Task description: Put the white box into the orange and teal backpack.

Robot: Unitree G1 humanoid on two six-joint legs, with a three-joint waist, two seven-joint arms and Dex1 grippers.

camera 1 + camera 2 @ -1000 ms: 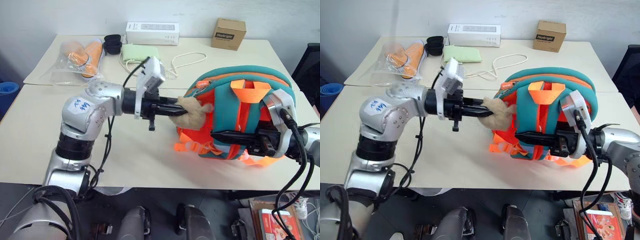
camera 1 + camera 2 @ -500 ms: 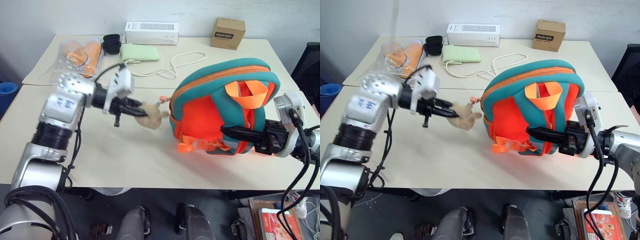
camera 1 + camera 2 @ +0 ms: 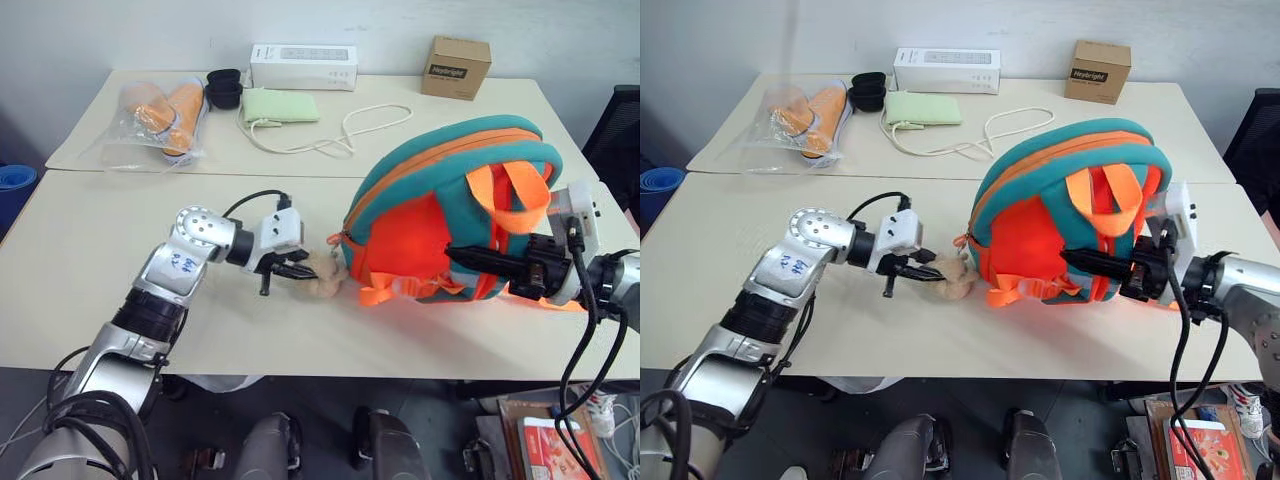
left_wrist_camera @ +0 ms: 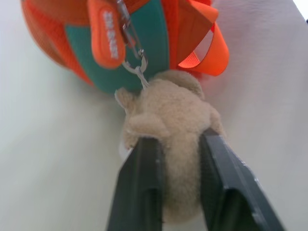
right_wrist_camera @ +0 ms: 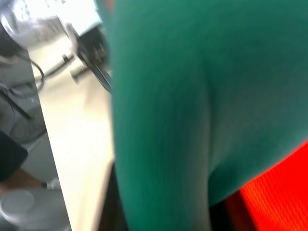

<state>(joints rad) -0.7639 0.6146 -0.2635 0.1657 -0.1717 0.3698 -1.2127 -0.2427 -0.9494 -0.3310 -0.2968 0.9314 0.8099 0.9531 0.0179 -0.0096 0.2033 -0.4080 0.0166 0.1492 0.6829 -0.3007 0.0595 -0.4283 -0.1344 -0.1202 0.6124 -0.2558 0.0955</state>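
Observation:
The orange and teal backpack [image 3: 440, 215] rests on the table right of centre, its orange straps [image 3: 505, 195] facing my right arm. Its tan plush toy [image 3: 322, 278] lies on the tabletop at the pack's left, clipped to an orange zip tab [image 4: 107, 33]. My left gripper [image 3: 298, 276] is low over the table and shut on the plush toy [image 4: 168, 110], one black finger [image 4: 139, 187] pressed against each side. My right gripper [image 3: 458, 258] reaches in against the pack's lower right side, under the straps; teal fabric [image 5: 192, 96] sits close before it. The white box is at the back of the table.
At the table's back stand a long white carton [image 3: 303, 65], a brown cardboard box [image 3: 457, 66], a pale green pouch [image 3: 281, 104] with a white cord [image 3: 360, 125], black cups [image 3: 225, 88] and a plastic bag of orange items [image 3: 165, 115]. A black chair [image 3: 622, 130] is at the right.
The backpack has stayed at about the same height. My left gripper sank to the tabletop with the plush toy. My right arm drew slightly to the right.

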